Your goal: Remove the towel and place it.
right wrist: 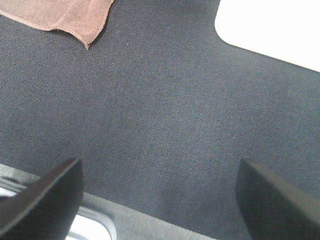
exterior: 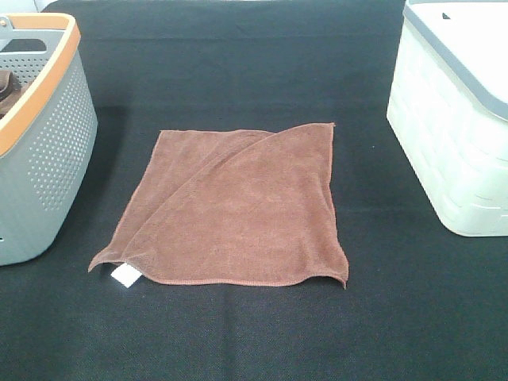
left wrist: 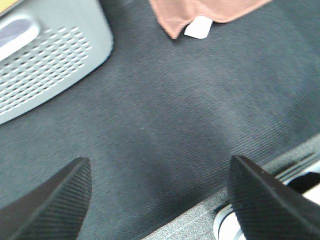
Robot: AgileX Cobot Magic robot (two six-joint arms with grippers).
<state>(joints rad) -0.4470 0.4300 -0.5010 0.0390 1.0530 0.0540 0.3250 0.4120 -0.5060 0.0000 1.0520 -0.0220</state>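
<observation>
The reddish-brown towel (exterior: 234, 210) lies flat on the black table cloth in the middle of the exterior high view, one layer folded diagonally over it. Its small white tag (exterior: 125, 275) sticks out at the front left corner. The left wrist view shows that corner (left wrist: 200, 12) with the tag (left wrist: 198, 27). The right wrist view shows the front right corner (right wrist: 65, 17). My left gripper (left wrist: 160, 200) is open and empty over bare cloth near the table's front edge. My right gripper (right wrist: 160, 197) is open and empty too. Neither gripper shows in the exterior high view.
A grey perforated basket with an orange rim (exterior: 44, 151) stands at the left, holding a dark brown bunched item (exterior: 8, 89); its wall shows in the left wrist view (left wrist: 50, 55). A white lidded bin (exterior: 452, 119) stands at the right and also shows in the right wrist view (right wrist: 270, 25).
</observation>
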